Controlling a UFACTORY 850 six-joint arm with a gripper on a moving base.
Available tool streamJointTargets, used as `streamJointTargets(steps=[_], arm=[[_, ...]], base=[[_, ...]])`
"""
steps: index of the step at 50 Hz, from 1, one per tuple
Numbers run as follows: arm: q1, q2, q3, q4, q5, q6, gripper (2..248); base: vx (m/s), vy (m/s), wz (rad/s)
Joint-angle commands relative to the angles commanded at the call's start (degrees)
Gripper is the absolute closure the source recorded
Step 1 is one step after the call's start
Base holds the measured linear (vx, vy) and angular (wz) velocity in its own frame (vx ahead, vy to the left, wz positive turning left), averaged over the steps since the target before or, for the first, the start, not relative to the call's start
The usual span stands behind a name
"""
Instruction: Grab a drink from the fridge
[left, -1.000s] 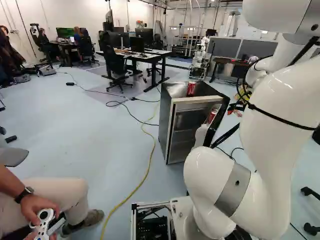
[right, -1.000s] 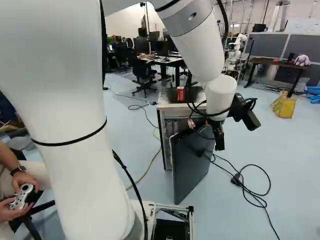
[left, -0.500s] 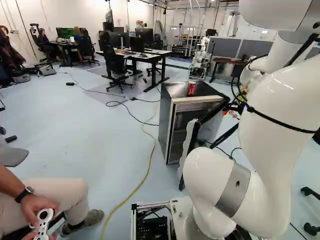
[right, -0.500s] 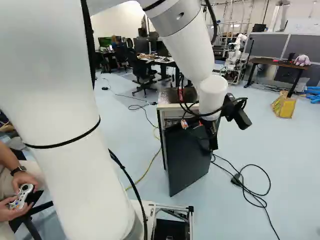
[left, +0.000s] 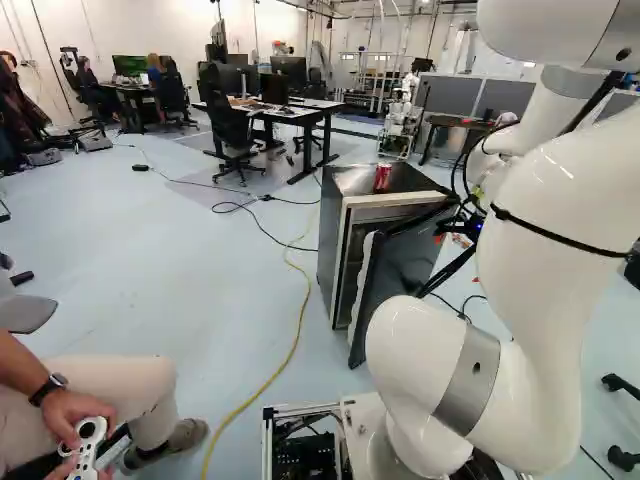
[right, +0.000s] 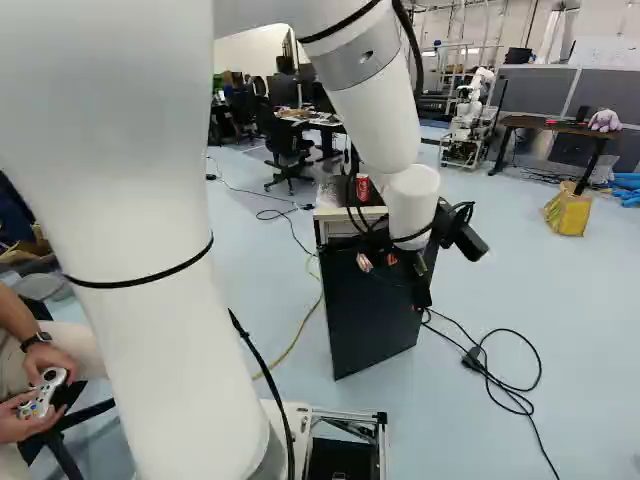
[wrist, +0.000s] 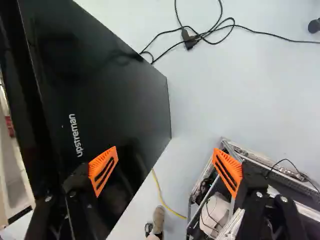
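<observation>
We note a red can (left: 383, 178) upright on top of the small fridge (left: 333, 240). The dark door (left: 400, 268) stands ajar, swung out toward our base. The gripper (right: 419, 284) hangs at the door's outer side, empty and spread: in the wrist view its orange pads (wrist: 103, 171) stand well apart, one over the dark panel; contact we cannot tell. Through the gap behind the door we glimpse something red (wrist: 10, 126), too little to name. Black cable (right: 505, 385) loops on the floor near the fridge.
</observation>
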Motion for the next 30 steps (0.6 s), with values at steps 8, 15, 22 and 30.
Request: streamJointTargets(steps=[8,15,22,30], arm=[[1.31,0.73,1.22,-3.67,1.55,0.00,3],[2.58,1.74,2.47,-7.06,3.01,0.00,3],[3.89,2.83,3.74,-10.49,4.47,0.00,3],[5.46,4.07,5.16,-14.45,6.19,0.00,3]], base=[[0.000,0.000,0.000],[0.000,0.000,0.000],[0.000,0.000,0.000],[0.000,0.000,0.000]])
